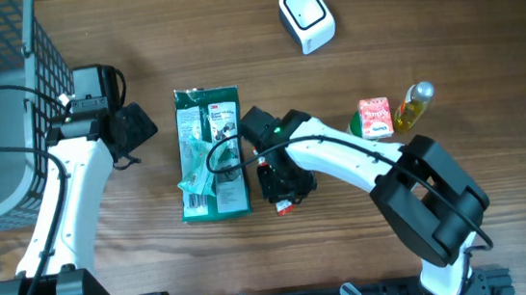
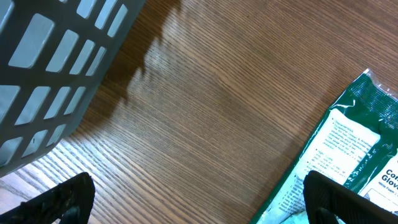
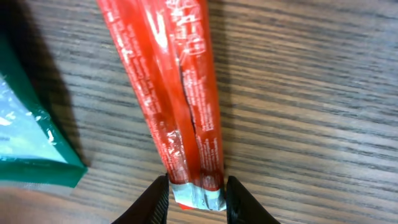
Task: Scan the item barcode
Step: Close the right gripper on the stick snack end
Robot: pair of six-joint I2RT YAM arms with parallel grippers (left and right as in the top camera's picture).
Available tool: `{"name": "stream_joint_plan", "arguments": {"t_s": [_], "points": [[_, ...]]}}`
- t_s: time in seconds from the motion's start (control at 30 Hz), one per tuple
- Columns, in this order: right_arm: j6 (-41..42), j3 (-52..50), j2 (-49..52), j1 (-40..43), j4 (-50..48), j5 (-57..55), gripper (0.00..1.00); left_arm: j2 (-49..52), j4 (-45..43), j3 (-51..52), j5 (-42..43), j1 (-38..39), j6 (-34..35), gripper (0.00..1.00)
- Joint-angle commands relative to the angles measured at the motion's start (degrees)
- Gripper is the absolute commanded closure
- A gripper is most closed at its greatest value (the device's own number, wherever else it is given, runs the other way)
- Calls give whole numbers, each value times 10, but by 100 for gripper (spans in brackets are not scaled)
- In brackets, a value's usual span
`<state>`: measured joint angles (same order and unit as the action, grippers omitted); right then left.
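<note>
Right claw (image 3: 196, 200) stands narrow, its fingertips on either side of the crimped silver end of the long red foil stick packet (image 3: 180, 93). The packet lies flat on the wooden counter (image 3: 311, 93), just beside the green plastic glove pack (image 1: 211, 157). Gripping the end probably leaves the printed face free for the white square scanner (image 1: 307, 17), well apart. Left claw (image 2: 199, 202) hangs wide, holding nothing, near the grey basket (image 2: 56, 56).

Loads of bare wood between the basket (image 2: 56, 68) and the packet (image 1: 210, 153), and up top between basket and scanner (image 1: 307, 17). It gets tight by the stick (image 3: 180, 93): there's only a narrow strip to the packet's corner, with open table on the other side. Carton (image 1: 375, 117) and bottle (image 1: 416, 106) crowd the right arm (image 1: 361, 162).
</note>
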<state>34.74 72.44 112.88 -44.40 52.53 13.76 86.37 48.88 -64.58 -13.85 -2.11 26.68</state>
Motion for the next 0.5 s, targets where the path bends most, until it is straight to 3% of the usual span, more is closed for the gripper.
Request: {"name": "stream_joint_plan", "arguments": {"t_s": [0.0, 0.37, 0.43, 0.47], "points": [[-33, -3, -8, -1, 1, 32, 69, 4, 0, -3, -1, -2, 5, 0], [-52, -3, -8, 16, 3, 30, 71, 4, 0, -3, -1, -2, 5, 0], [-51, -1, -9, 17, 6, 30, 89, 4, 0, -3, -1, -2, 5, 0], [-46, 3, -9, 19, 9, 30, 91, 4, 0, -3, -1, -2, 5, 0]]}}
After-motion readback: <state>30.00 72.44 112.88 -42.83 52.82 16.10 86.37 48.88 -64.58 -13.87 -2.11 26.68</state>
